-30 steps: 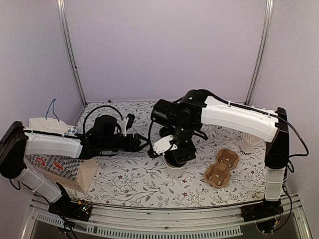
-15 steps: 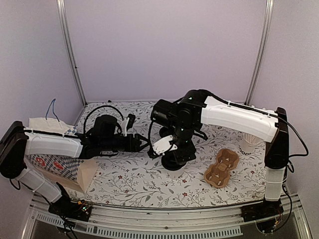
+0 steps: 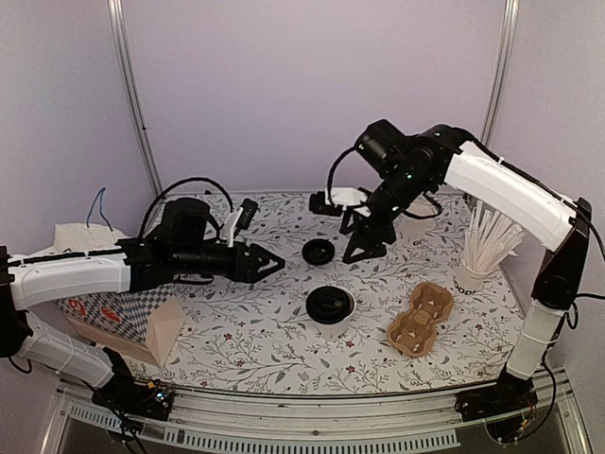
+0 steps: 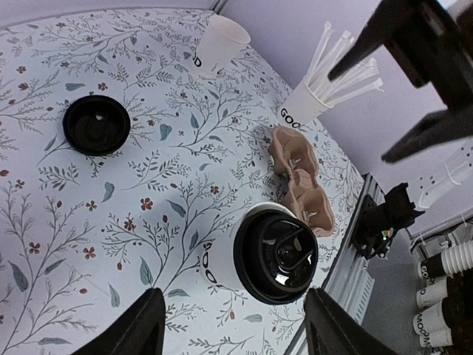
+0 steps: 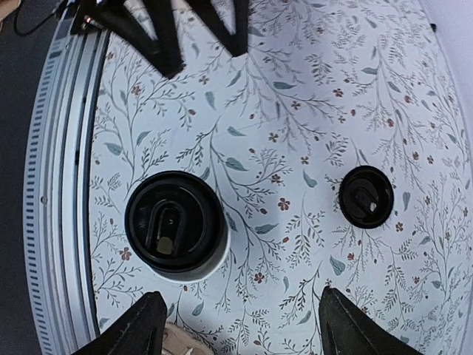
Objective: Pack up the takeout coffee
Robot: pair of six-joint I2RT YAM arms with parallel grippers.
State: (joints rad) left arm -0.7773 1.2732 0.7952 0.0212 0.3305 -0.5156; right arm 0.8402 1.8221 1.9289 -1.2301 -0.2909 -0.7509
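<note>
The takeout coffee, a small white paper cup with dark lettering and a round black plastic lid (image 3: 330,305), stands upright near the middle of the flower-patterned table (image 3: 255,340). It is just left of the brown moulded-pulp cup carrier (image 3: 421,319), probably so that it can be reached from either side. The lid looks askew on the rim, so capping seems not yet done. A spare loose black lid (image 3: 319,252) lies flat on the table beyond the cup. Half a second ago the right gripper (image 3: 365,248) was pressed down right over the cup, hiding it. It has since risen and pulled back toward the far side of the table, its fingers spread and empty, which leaves the cup in plain view. The left gripper (image 3: 274,268) has lifted a little; it hangs left of the cup with its fingers wide apart, holding nothing and aimed toward the cup, likely ready for a side grasp. The white paper cup of long white sticks (image 3: 477,255) stands at the far right.
</note>
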